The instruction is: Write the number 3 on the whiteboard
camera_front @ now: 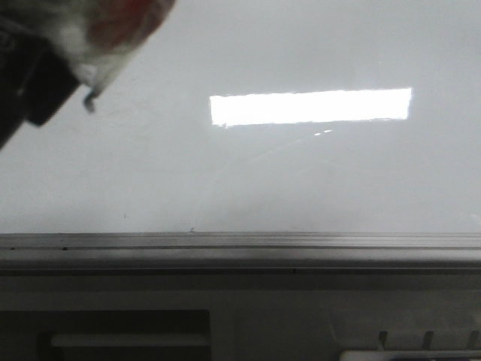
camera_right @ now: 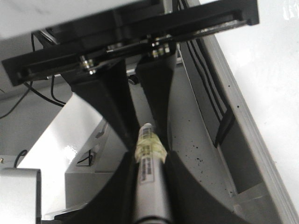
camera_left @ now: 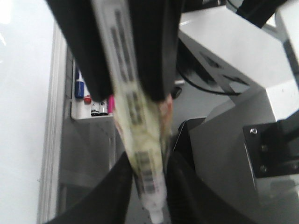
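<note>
The whiteboard fills most of the front view, glossy and pale. No number 3 shows on it; only faint pale curved traces show below a bright light reflection. At the top left, my left gripper is shut on a tape-wrapped marker. Its dark tip is close to the board, but I cannot tell if it touches. The left wrist view shows the left gripper shut on that marker. My right gripper is shut on a second, grey marker beside the board's edge.
A grey metal rail runs along the board's near edge. A small tray beside the board holds several markers. The grey robot base and cables lie off the board.
</note>
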